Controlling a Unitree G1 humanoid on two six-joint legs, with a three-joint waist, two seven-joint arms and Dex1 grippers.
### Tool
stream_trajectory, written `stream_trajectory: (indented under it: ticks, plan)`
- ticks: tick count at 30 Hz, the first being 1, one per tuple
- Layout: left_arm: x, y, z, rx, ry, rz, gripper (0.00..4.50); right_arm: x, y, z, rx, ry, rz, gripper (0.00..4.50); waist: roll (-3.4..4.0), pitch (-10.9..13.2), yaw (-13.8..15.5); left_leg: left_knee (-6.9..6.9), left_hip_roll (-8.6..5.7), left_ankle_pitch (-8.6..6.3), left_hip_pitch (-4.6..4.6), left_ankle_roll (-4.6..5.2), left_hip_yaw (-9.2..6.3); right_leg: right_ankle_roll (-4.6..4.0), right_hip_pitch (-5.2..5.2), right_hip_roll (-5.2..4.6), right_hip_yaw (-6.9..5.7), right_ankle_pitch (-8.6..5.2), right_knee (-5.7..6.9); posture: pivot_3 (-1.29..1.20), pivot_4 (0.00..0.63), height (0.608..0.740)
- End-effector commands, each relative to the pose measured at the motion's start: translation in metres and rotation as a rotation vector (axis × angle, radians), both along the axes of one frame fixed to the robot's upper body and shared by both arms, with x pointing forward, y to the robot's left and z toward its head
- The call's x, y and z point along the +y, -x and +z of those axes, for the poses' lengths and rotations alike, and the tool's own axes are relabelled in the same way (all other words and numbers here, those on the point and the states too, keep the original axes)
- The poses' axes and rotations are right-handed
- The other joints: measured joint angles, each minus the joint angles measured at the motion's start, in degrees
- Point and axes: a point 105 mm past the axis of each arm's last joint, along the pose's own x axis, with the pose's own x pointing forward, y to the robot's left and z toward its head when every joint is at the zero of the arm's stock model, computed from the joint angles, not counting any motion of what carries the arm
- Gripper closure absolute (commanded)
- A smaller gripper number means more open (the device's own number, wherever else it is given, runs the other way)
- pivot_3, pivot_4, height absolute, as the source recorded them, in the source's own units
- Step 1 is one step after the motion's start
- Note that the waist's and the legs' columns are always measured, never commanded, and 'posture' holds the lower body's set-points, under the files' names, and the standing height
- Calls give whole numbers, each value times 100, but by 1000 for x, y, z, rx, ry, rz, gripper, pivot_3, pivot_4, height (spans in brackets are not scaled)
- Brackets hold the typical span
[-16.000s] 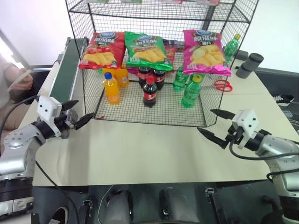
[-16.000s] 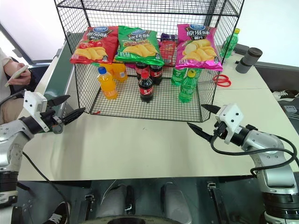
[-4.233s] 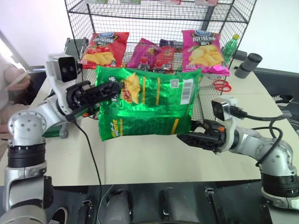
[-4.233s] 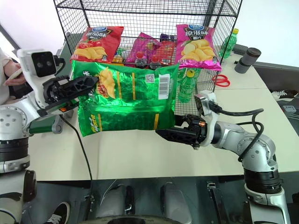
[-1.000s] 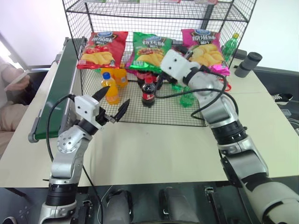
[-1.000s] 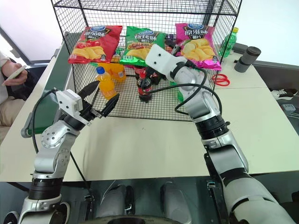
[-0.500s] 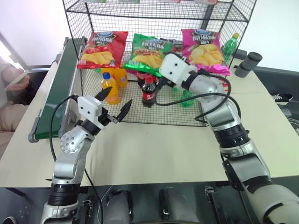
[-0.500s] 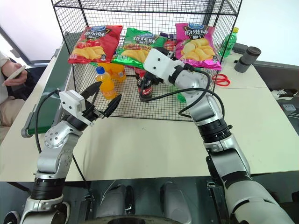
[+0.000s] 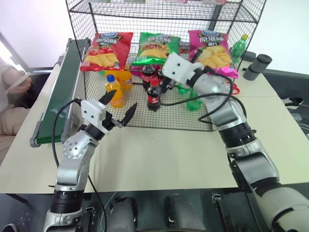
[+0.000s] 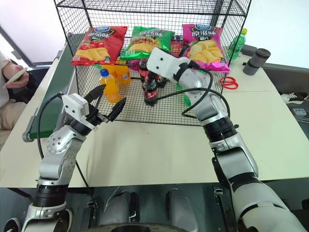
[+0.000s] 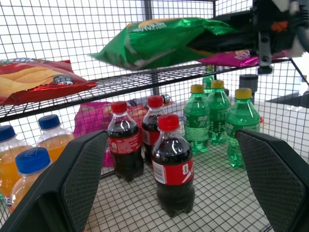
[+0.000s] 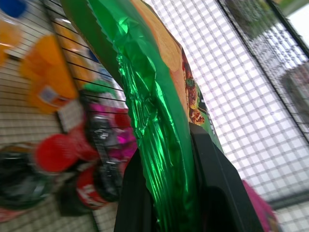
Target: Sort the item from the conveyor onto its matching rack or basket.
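right wrist view: right pincer (image 12: 169,193) has just clamped on the green crisps bag (image 9: 157,48), lifted on the rack (image 9: 145,14) shelf between red and pink bags; probably repositioning. left pincer (image 9: 118,107) wide apart.

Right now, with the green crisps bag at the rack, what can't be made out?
- Green crisps bag: its near edge, hidden in the head views by the right gripper's housing.
- Rack: upper tiers cut off by the top edge.
- Person's body: mostly cropped at the left edge.

Glossy crinkled foil green crisps bag (image 10: 147,42), black wire-mesh rack (image 10: 159,108), matt dark-green conveyor (image 9: 63,92) belt.
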Motion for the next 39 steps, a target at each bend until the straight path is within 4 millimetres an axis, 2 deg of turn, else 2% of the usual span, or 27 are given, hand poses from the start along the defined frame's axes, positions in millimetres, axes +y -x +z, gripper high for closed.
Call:
stream_trajectory:
  ticks: [1,5,9,16,19,22,26,31,33,34,38,39]
  plan:
    - [-6,5,12,-54,-1,-21,0,-1,-3,21,-81,-5,-27,4476,0,0,-2,0,0,1,0,-2,1,0,0,0,0,0,0,0,150,740]
    - [-8,5,12,-55,-2,-25,0,0,-7,18,-80,14,-36,4476,1,0,-3,0,0,2,0,-3,1,0,0,0,0,0,0,0,150,740]
    - [-7,5,12,-56,-2,-15,0,6,-6,10,-35,-8,20,4476,1,0,-10,-1,0,1,0,-2,1,0,0,0,0,0,0,0,150,740]
    - [-9,6,11,-54,0,-23,0,6,-3,7,-25,-10,59,4476,1,1,-8,-1,1,0,0,0,1,0,0,0,0,0,0,0,150,740]
    - [-9,5,12,-54,4,-23,0,10,4,11,-15,-65,119,4476,1,0,-6,-1,1,0,0,0,0,0,0,0,0,0,0,0,150,740]
    - [-10,5,12,-54,6,-27,0,13,10,11,-38,-32,150,4476,1,1,-6,-1,1,0,0,0,0,0,0,0,0,0,0,0,150,740]
    - [-12,5,12,-53,14,-37,0,8,5,1,-8,-5,115,4476,1,1,-4,-1,1,0,0,0,0,0,0,0,0,0,0,0,150,740]
    - [-12,5,11,-53,10,-36,0,4,2,3,-13,-2,106,4476,1,1,-5,-1,1,0,0,0,0,0,0,0,0,0,0,0,150,740]
    - [-12,5,11,-54,9,-37,0,2,1,6,-19,-5,103,3539,1,1,-4,-1,1,0,0,0,0,0,0,0,0,0,0,0,150,740]
    - [-12,5,11,-54,8,-37,0,1,1,6,-15,-11,108,3539,1,1,-4,-1,0,0,0,0,1,0,0,0,0,0,0,0,150,740]
    - [-12,5,11,-51,15,-36,0,-3,0,9,-32,14,93,2127,1,1,-3,-1,0,0,0,0,1,0,0,0,0,0,0,0,150,740]
    - [-12,5,11,-51,18,-35,0,-4,0,9,-31,17,97,2127,1,1,-4,-1,0,0,0,0,1,0,0,0,0,0,-1,0,150,740]
